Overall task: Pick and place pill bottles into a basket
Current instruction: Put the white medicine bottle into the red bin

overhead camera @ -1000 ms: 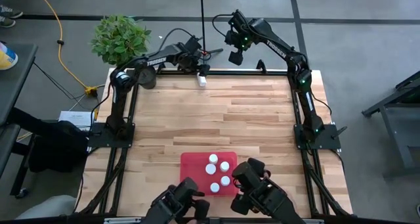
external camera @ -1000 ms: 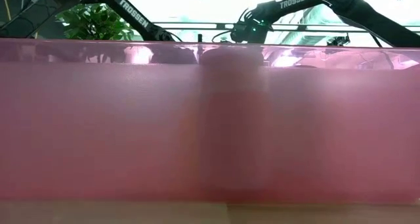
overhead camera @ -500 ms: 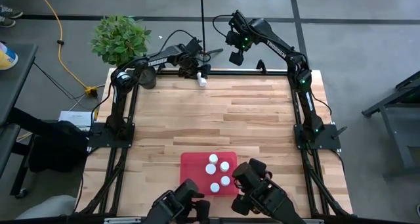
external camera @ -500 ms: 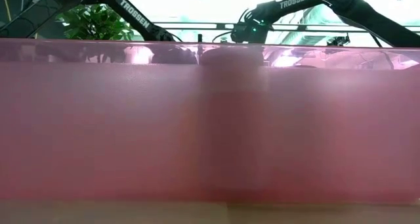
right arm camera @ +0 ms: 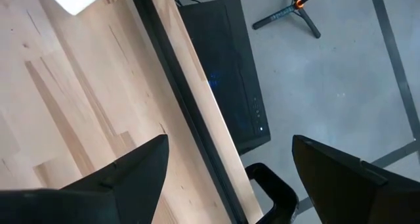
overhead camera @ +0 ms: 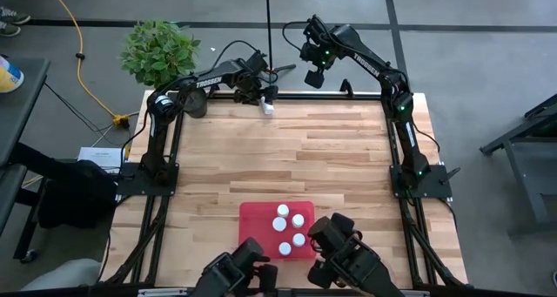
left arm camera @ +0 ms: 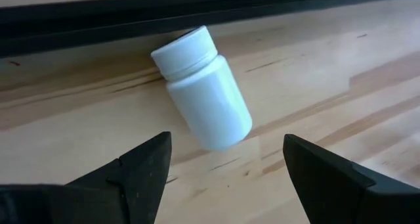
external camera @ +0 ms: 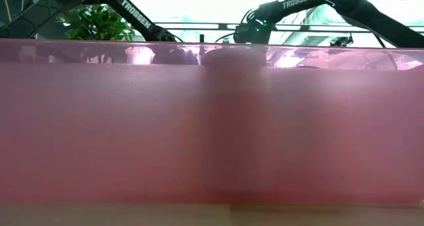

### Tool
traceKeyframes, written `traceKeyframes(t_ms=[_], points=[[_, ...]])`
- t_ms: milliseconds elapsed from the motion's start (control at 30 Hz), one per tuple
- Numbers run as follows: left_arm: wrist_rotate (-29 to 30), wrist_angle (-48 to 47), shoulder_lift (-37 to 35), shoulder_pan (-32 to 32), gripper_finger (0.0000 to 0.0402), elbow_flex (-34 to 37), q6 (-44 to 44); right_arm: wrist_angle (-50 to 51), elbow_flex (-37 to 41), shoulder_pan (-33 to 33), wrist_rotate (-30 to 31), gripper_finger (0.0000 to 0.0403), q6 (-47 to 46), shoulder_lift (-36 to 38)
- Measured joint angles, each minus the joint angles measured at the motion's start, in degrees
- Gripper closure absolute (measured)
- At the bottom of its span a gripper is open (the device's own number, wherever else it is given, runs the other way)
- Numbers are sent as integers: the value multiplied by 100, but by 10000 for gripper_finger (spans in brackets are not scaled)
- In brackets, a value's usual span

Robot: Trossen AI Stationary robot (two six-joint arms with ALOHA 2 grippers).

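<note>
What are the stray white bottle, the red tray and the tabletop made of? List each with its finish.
White bottle: looks like smooth, opaque plastic with a soft sheen and a ribbed cap.
Red tray: probably translucent plastic, since light glows through its wall in the low view.
Tabletop: light wooden planks, matte, with visible grain and seams.

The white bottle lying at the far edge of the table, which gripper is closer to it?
Left. The left gripper is open right over the lying white bottle, not touching it. The right gripper hangs open beyond the table's far edge, off to the bottle's side.
</note>
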State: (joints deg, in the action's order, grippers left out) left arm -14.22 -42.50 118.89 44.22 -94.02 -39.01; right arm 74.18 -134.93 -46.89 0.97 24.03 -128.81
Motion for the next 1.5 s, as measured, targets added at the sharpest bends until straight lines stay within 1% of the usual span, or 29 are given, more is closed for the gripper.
traceKeyframes(t_ms=[300, 433, 500, 633, 767, 800, 900, 1000, 1100, 1133, 1333, 1500], points=[[-158, 265, 17, -15, 76, 0, 371, 58, 0, 0, -4, 89, 0, 0], [-541, 279, 20, 0, 76, 0, 383, 91, 0, 0, -5, 89, 0, 0], [-586, 265, 20, 0, 76, 0, 410, 106, 0, 0, -7, 89, 0, 0], [-484, 180, 20, 0, 70, 0, 520, 153, 0, 0, -9, 89, 0, 0], [-153, 71, 22, -47, 41, 0, 583, 152, 0, 0, -9, 89, 0, 0], [-171, 93, 22, -48, 34, 0, 604, 152, 0, 0, -8, 89, 0, 0], [-527, 122, 22, -48, 16, 0, 763, 151, 0, 0, -8, 89, 0, 0], [-541, 115, 22, -63, 5, 0, 798, 151, 0, 0, 18, 89, 1, 0], [-175, 120, 22, -86, 3, 0, 796, 150, 0, 0, 173, 89, 2, 0], [-146, 120, 24, -86, 3, 0, 795, 154, 0, 0, 225, 89, 2, 0], [-126, -63, 26, -74, 2, 0, 748, 193, 0, 0, 266, 89, 28, 0], [-145, 31, 102, -74, 2, 0, 699, 195, 0, 0, 254, 89, 39, 0]])
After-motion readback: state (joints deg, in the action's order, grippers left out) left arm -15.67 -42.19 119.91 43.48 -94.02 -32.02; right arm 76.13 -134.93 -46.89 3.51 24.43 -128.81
